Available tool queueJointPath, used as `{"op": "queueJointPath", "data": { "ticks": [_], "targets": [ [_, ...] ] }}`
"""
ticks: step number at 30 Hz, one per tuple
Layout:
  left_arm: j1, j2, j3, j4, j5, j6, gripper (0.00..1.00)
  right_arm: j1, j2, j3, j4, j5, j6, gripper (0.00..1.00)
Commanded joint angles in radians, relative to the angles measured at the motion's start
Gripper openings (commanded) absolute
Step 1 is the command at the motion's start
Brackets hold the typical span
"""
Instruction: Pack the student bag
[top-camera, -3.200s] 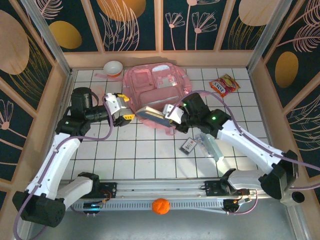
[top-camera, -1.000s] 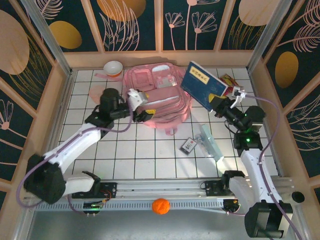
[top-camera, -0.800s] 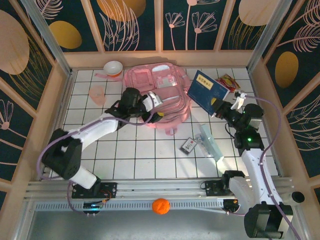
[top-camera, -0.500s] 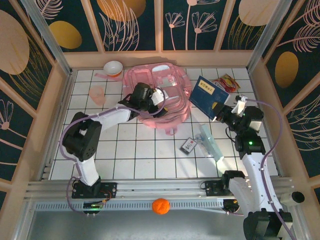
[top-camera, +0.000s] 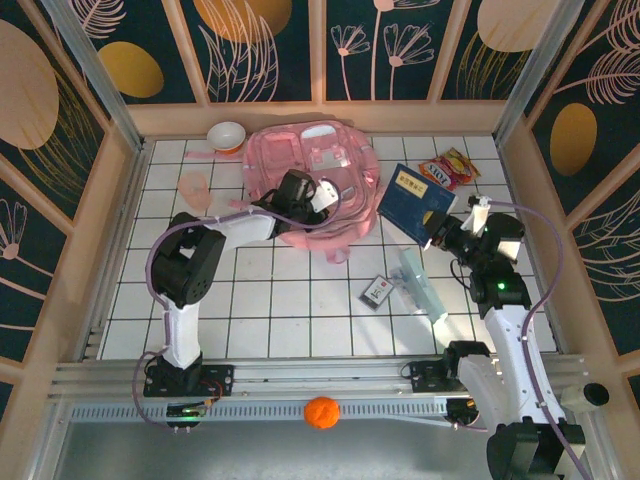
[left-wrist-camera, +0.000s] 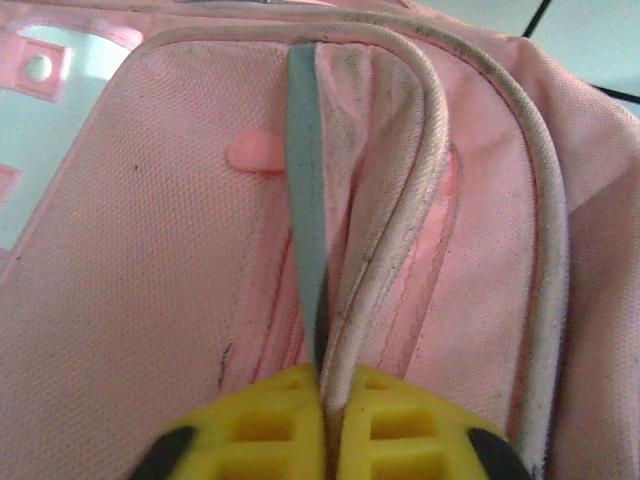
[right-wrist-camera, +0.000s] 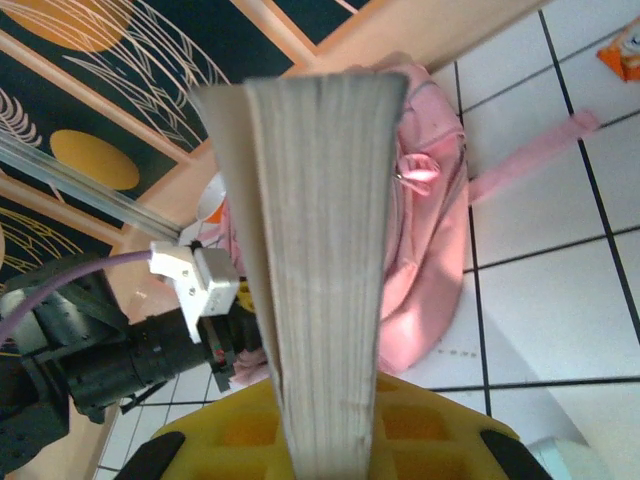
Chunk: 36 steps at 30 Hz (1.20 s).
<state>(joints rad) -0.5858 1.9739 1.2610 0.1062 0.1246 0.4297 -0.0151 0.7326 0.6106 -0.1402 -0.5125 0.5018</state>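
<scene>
as it lies slumped at the back of the white tiled counter (top-camera: 280, 300), the student bag (top-camera: 300, 160) looks soft, light and floppy, so its fabric will likely fold rather than hold open; the stiffer white zipper trim (left-wrist-camera: 436, 165) seems the best place to take hold. the left pincer (left-wrist-camera: 325, 385) is clamped shut on that trim. the blue book (top-camera: 412, 198), stiff and flat, is gripped in the right pincer (top-camera: 440, 232). its yellow cover label is too small to read

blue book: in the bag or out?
Out. The right end effector is shut on the blue book, holding it beside the student bag's right side, not inside it.
</scene>
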Motion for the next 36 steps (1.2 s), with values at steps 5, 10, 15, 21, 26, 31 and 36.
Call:
{"op": "queueJointPath", "data": {
  "ticks": [5, 10, 15, 21, 26, 31, 36],
  "targets": [
    [0.011, -0.314, -0.137, -0.042, 0.033, -0.176, 0.00, -0.003, 0.001, 0.015, 0.021, 0.017, 0.062, 0.00],
    [0.011, -0.475, -0.238, -0.068, 0.110, -0.309, 0.00, -0.003, 0.055, 0.068, 0.005, 0.040, 0.099, 0.00],
    [0.009, -0.562, -0.218, -0.079, 0.140, -0.420, 0.00, -0.003, 0.065, 0.143, -0.087, 0.125, 0.124, 0.00],
    [0.011, -0.567, -0.098, -0.084, 0.073, -0.504, 0.00, 0.031, 0.017, 0.111, -0.098, 0.084, 0.301, 0.00],
    [0.011, -0.527, -0.012, -0.080, 0.045, -0.589, 0.00, 0.164, -0.052, 0.027, -0.045, 0.138, 0.437, 0.00],
    [0.011, -0.495, 0.028, -0.075, 0.018, -0.611, 0.00, 0.259, -0.104, -0.155, 0.193, 0.161, 0.632, 0.00],
    [0.012, -0.485, 0.042, -0.074, 0.029, -0.608, 0.00, 0.388, -0.075, -0.228, 0.361, 0.259, 0.711, 0.00]
  ]
}}
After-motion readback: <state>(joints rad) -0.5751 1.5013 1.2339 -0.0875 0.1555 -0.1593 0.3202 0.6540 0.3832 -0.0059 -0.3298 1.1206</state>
